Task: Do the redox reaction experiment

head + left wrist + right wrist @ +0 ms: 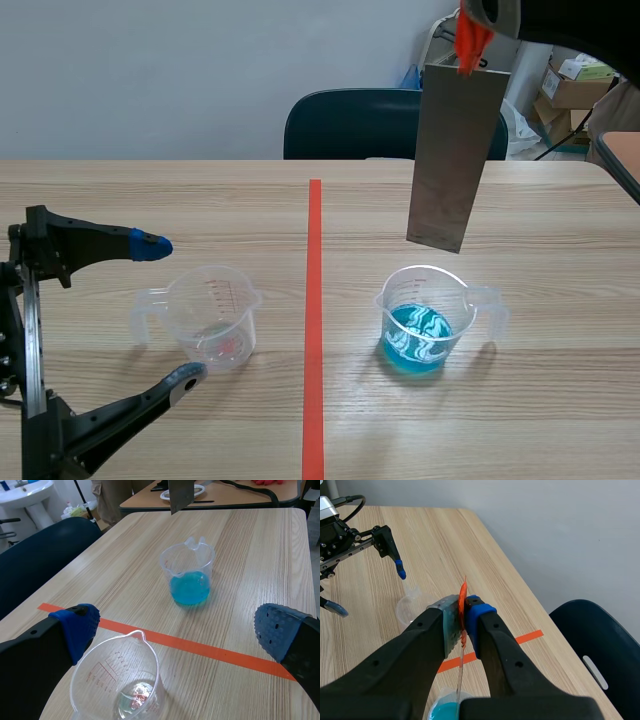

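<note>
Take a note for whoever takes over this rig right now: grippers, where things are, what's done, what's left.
Left gripper: open, with the clear cup beyond its fingers, ungripped.
Right gripper: shut on the metal plate, held raised over the blue-liquid cup.
Done: the plate is picked up and is above the cup.
Left: lower the plate into the blue liquid. It is not yet in.
</note>
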Robot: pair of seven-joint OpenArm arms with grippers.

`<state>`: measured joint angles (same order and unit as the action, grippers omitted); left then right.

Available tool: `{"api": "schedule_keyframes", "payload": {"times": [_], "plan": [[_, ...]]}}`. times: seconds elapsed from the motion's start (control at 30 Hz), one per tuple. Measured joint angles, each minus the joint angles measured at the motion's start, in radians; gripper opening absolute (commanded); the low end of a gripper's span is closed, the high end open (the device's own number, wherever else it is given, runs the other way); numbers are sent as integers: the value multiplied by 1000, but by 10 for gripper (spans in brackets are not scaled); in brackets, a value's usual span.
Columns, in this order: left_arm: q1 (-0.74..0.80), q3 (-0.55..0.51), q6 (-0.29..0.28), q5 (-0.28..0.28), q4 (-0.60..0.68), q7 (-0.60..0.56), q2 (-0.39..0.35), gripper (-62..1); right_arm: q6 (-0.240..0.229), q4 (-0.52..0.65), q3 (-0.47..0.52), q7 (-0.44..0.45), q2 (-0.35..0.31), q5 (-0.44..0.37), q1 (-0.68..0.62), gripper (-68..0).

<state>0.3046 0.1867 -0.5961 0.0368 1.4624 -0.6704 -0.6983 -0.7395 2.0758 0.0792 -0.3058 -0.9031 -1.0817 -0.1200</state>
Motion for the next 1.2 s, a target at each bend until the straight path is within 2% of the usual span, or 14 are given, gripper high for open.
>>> {"api": "schedule_keyframes", "payload": {"times": [0.57, 0.67, 0.8, 0.87, 1.0, 1.1, 1.2], "plan": [[0, 0, 0, 0, 0, 0, 0, 6, 0, 0, 0, 0, 0, 0, 0, -665], [0, 0, 0, 0, 0, 0, 0, -190, 0, 0, 0, 0, 0, 0, 0, -665], [0, 0, 0, 0, 0, 0, 0, -417, 0, 0, 0, 0, 0, 0, 0, -665], [0, 0, 0, 0, 0, 0, 0, -581, 0, 0, 0, 0, 0, 0, 0, -665], [0, 0, 0, 0, 0, -1, 0, -592, 0, 0, 0, 0, 0, 0, 0, -665], [-3, 0, 0, -4, 0, -45, 1, -592, 0, 0, 0, 0, 0, 0, 0, -665], [-31, 1, -3, -3, 0, -10, 30, -592, 0, 0, 0, 0, 0, 0, 0, -665]]}}
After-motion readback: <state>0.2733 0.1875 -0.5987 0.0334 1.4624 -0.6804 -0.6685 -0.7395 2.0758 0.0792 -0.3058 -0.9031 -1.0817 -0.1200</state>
